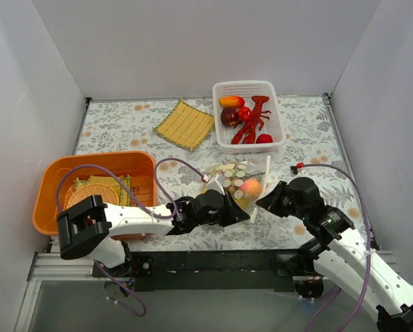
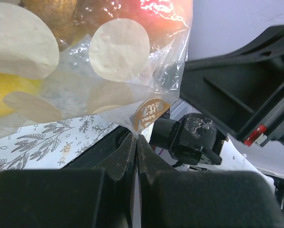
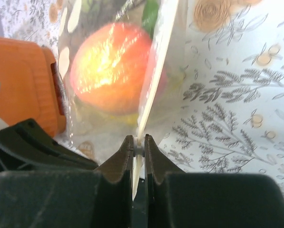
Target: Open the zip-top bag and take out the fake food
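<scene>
The clear zip-top bag (image 1: 239, 181) with white dots lies at the middle front of the table, between my two grippers. A red-orange round fruit (image 1: 250, 188) shows through it, large in the right wrist view (image 3: 111, 66), with yellow and green pieces beside it. My left gripper (image 1: 242, 211) is shut on the bag's bottom corner (image 2: 136, 134). My right gripper (image 1: 265, 199) is shut on the bag's white zip strip. The bag (image 2: 84, 66) fills the upper left of the left wrist view.
A white slotted basket (image 1: 275, 131) at the back holds a red lobster (image 1: 254, 117) and other toys. An orange bin (image 1: 54, 181) stands at the left. A yellow woven mat (image 1: 185, 124) lies at the back.
</scene>
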